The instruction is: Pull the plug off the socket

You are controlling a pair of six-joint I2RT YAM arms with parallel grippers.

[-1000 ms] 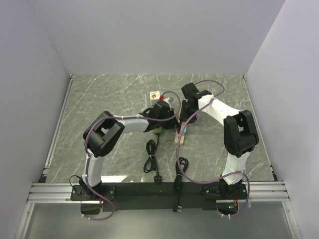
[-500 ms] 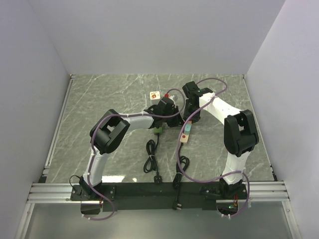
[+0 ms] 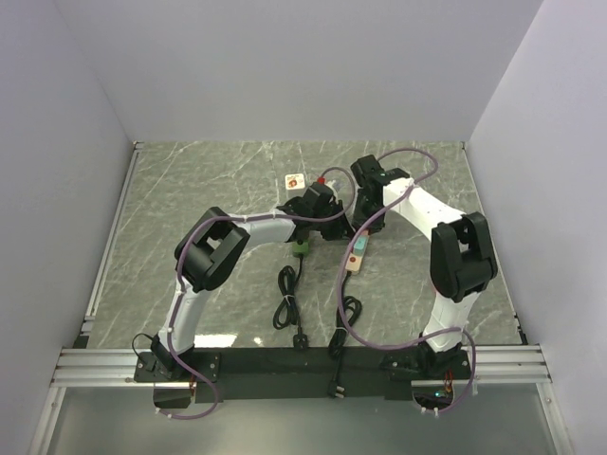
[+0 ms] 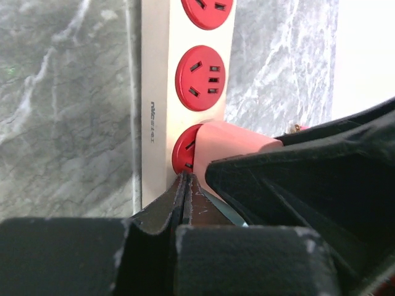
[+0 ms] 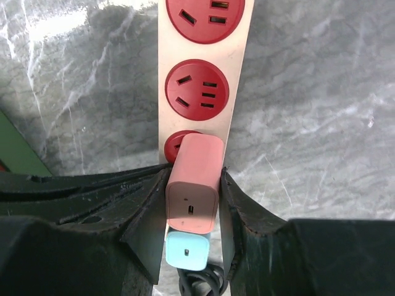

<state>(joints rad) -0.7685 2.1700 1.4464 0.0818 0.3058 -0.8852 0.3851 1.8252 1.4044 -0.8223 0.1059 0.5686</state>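
A beige power strip with red sockets lies on the marble table; it also shows in the top view and the left wrist view. A pink plug sits in one of its sockets, with a light-blue plug in the socket beside it. My right gripper is shut on the pink plug, one finger on each side. My left gripper is shut with its fingers pressed together. Its tips rest on the strip right beside the pink plug. Both grippers meet over the strip's far end.
A green object lies just left of the strip. Black cables with plugs and a coiled cord lie nearer the arm bases. A small white tag lies behind the left gripper. White walls enclose the table.
Both grippers and the power strip have shifted a little to the right. The left arm's elbow has moved right too.
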